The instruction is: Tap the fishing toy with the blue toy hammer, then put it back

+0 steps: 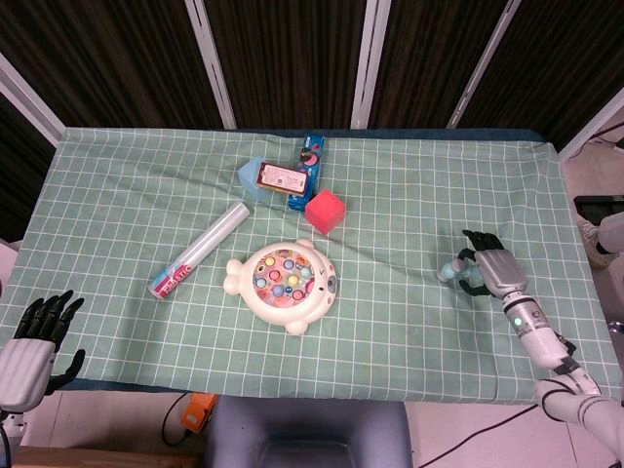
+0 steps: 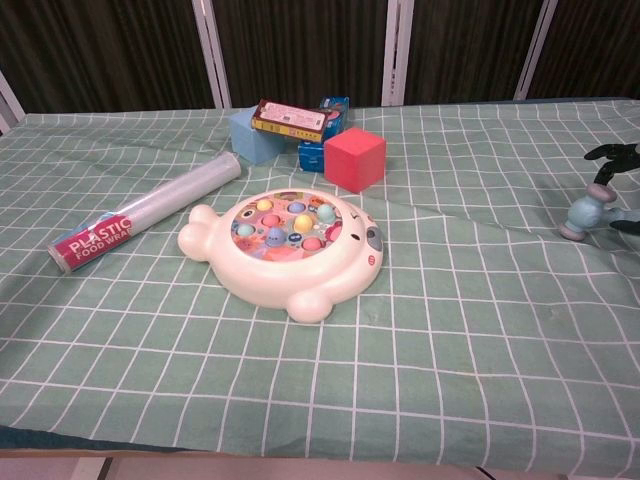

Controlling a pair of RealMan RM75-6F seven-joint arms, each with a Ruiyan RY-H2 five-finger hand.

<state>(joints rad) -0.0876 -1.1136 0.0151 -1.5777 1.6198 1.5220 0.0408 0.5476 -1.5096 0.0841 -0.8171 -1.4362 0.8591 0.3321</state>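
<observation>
Green checked cloth covers the desk (image 1: 117, 185) in front of dark slatted panels. Over its right side the right hand (image 1: 490, 268) sits on the small pale-blue plastic toy hammer (image 1: 453, 270), fingers still open astride the handle; they have not clamped yet. Only the hammer head shows, lying on the cloth well right of the white fish-shaped fishing toy with coloured pegs (image 1: 282, 280). The hammer looks light, rigid and smooth, so a grip mid-handle should suit it. The left hand (image 1: 34, 346) hangs off the near-left edge, fingers apart and holding nothing.

Glossy plastic fishing toy (image 1: 283, 286) and hammer (image 2: 586, 213) lie on matt checked cloth (image 1: 409, 195).
</observation>
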